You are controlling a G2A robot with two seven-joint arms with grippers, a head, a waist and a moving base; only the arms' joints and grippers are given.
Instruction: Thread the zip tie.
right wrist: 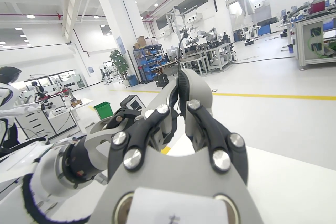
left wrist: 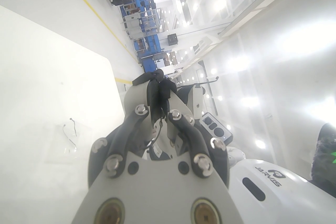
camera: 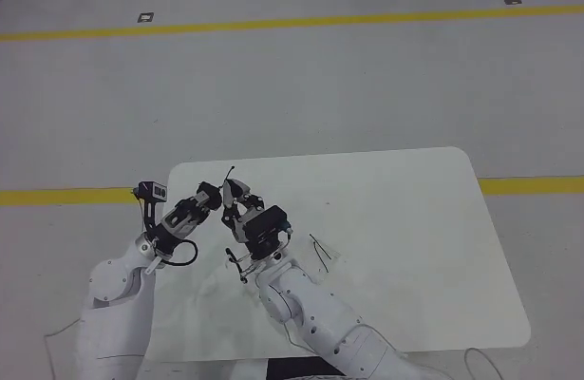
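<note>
**Both ends pinched, tips almost meeting above the table's left part**

My left gripper [camera: 212,198] is closed. A thin black strand runs back between its fingers [left wrist: 147,93], and I take that for one end of the zip tie [right wrist: 180,62], though the pads hide the contact itself.

Just to its right, nearly tip to tip with it, my right gripper [right wrist: 180,83] is clamped on the tie. The free length stands up out of those pads, long axis roughly upright and away from me, ending in a small bent tip well above both grippers.

As I judge it, the threading turns on that gap: the left end has to meet the tie beside the right pads, and the left gripper is the one placed to close it.

Further right, spare ties [camera: 320,249] lie flat on the table [camera: 415,209], well apart from both arms.
</note>
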